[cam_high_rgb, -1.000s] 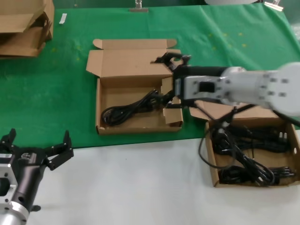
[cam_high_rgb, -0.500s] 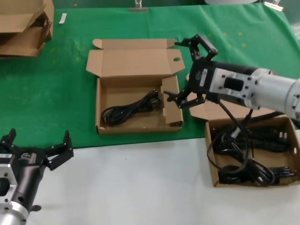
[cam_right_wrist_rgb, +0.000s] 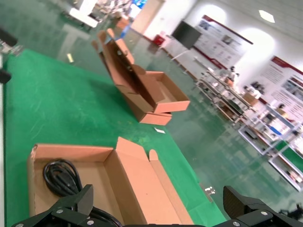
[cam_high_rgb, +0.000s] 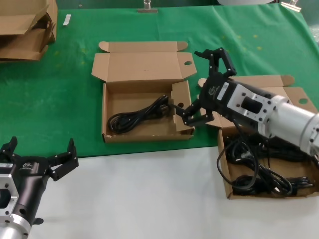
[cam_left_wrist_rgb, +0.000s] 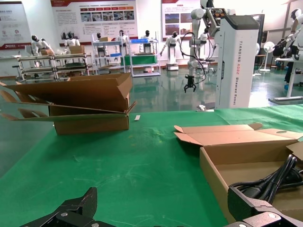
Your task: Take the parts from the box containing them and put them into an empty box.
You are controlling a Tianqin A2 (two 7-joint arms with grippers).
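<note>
- Right gripper [cam_high_rgb: 205, 84] hovers with its fingers spread wide and nothing between them, over the gap between the two boxes, so it looks to be between a drop-off and the next pick.
- Just to its left sits the narrower box [cam_high_rgb: 142, 134], lid folded back and its upright divider panel [cam_high_rgb: 182, 107] close under the lower finger; one black power cord [cam_high_rgb: 137, 115] already lies coiled inside, so this is the receiving box.
- Below and behind the gripper, under the right forearm, the wider box [cam_high_rgb: 227, 174] holds the remaining cords [cam_high_rgb: 261, 181], a loose tangle of loops and plugs, partly hidden by the arm.
- Judging from this, the next move calls for swinging back over that tangle; loops overlap, so lifting one cord alone could drag a neighbour.
- Left gripper [cam_high_rgb: 39, 160] waits parked over the white table [cam_high_rgb: 149, 199], well apart from both boxes, its fingers also wide and empty.
- Far beyond it, stacked open cardboard boxes [cam_high_rgb: 25, 30] rest on the green cloth [cam_high_rgb: 70, 94].
</note>
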